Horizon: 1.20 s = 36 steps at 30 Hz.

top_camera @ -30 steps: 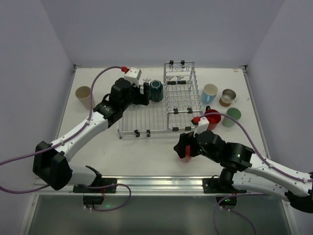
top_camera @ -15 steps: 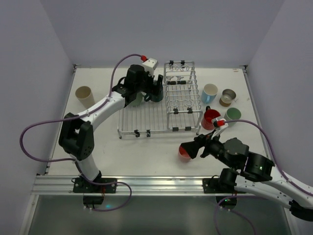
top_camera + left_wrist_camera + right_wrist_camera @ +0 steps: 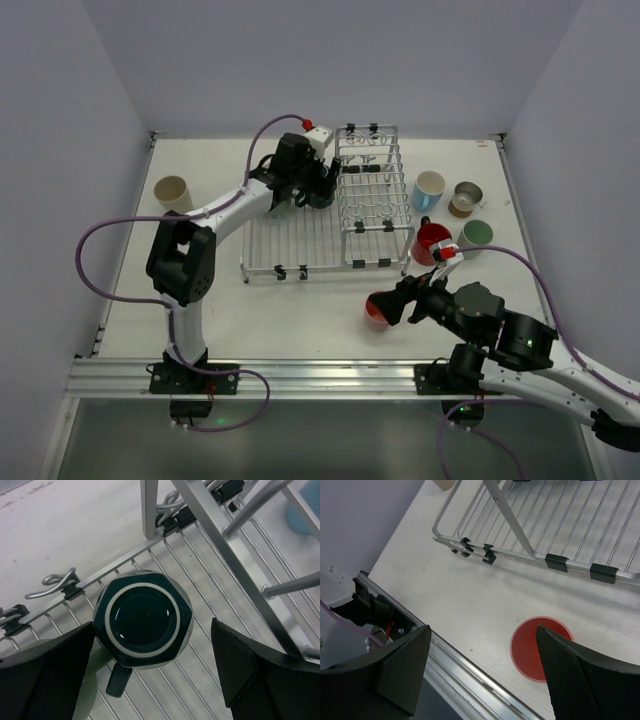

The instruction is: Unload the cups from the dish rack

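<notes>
Teal cup [image 3: 143, 619] sits on the rack's [image 3: 300, 240] flat grid at the far right corner, hard by the raised pronged section. From the left wrist it is seen end-on, handle out to the side. Left gripper [image 3: 150, 672] hangs over it, fingers spread wide to either side — neither touches. Pale green shape [image 3: 92, 680] lies just beside the handle, maybe another cup; mostly hidden, cannot tell.

Off the rack, on the table [image 3: 200, 290]: beige cup [image 3: 172, 193] far left; blue cup [image 3: 428, 188], tan cup [image 3: 465, 197], green cup [image 3: 475, 234] and red mug [image 3: 432, 243] grouped to the right; red cup [image 3: 540, 647] near the front. Right gripper [image 3: 485, 665] is above that red cup, fingers well apart, with the cup standing free on the table.

Judgement: six out, one certain left, possibly two — mostly done. No other cup shows on grid or prongs from above.

No brand, label or writing readable anywhere.
</notes>
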Motion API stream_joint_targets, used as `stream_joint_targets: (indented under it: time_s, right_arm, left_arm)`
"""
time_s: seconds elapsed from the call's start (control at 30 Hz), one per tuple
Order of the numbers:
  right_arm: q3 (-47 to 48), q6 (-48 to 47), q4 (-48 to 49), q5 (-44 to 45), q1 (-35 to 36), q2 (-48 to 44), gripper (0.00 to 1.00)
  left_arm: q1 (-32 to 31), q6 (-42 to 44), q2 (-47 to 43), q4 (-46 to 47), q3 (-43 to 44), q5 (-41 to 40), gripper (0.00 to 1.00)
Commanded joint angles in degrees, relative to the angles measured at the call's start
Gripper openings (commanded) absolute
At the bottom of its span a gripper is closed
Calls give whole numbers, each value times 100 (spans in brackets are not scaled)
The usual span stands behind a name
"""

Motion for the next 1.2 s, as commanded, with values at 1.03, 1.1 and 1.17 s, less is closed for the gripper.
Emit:
stream_joint_targets:
  time_s: [1.03,1.1,1.17]
  right_arm:
    - [598,-233,1681,-554,10,896,88]
    - [625,-189,2094,-658,11,1142,88]
    - [730,-162,2289,-747,10,1440,88]
  left_arm:
    - [73,-393,-2284,804,-824,-1027,17]
    - [73,-420,-2591,848,-921,-958,17]
    - [73,-463,-2750,857,-956,-835,17]
